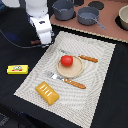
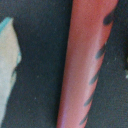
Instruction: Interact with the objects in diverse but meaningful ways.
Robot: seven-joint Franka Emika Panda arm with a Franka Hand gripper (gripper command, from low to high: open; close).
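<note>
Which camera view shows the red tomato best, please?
The exterior view: the red tomato sits whole on the round wooden plate over the striped placemat. The wrist view does not show it, only a blurred reddish bar against dark cloth.

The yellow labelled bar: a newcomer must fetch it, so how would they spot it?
Start at the striped placemat on the dark table. Off its edge toward the exterior view's left, alone on the black surface, lies the yellow labelled bar. Unlike the orange ridged block, it is off the mat, flatter and bright yellow.

blurred red bar [image 2: 87,65] with dark slots, dark surface [image 2: 42,75]
</note>
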